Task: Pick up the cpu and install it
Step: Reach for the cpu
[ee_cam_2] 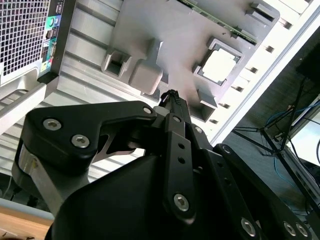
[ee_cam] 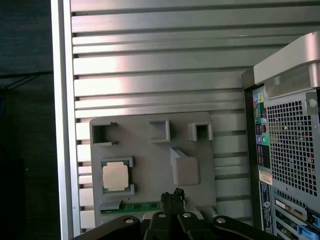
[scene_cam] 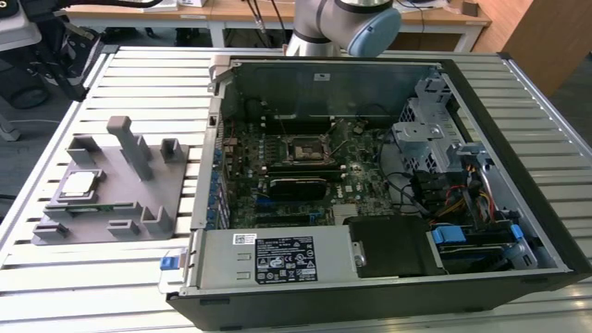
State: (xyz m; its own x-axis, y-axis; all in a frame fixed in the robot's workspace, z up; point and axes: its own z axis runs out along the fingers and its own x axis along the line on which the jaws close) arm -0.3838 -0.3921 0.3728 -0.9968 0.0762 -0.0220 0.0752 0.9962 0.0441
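Observation:
The cpu (scene_cam: pixel 79 182) is a small square chip with a silvery top, lying flat in a framed pocket of the grey fixture plate (scene_cam: pixel 129 201) on the exterior view's left. It also appears in both wrist views (ee_cam_2: pixel 220 64) (ee_cam: pixel 116 176). My gripper (ee_cam_2: pixel 170 95) (ee_cam: pixel 172 195) hangs well above the fixture plate, off to the side of the chip and not touching it. Its black fingertips meet at a point with nothing between them. The black square socket (scene_cam: pixel 303 148) sits on the motherboard inside the open computer case (scene_cam: pixel 518 173).
The fixture plate carries a tall grey post (scene_cam: pixel 129 146) and several raised blocks, with a green memory strip (ee_cam: pixel 135 206) along one edge. The slatted metal table (scene_cam: pixel 138 83) holds everything. The arm's base (scene_cam: pixel 342 24) stands behind the case. Drive cage and cables crowd the case's right side.

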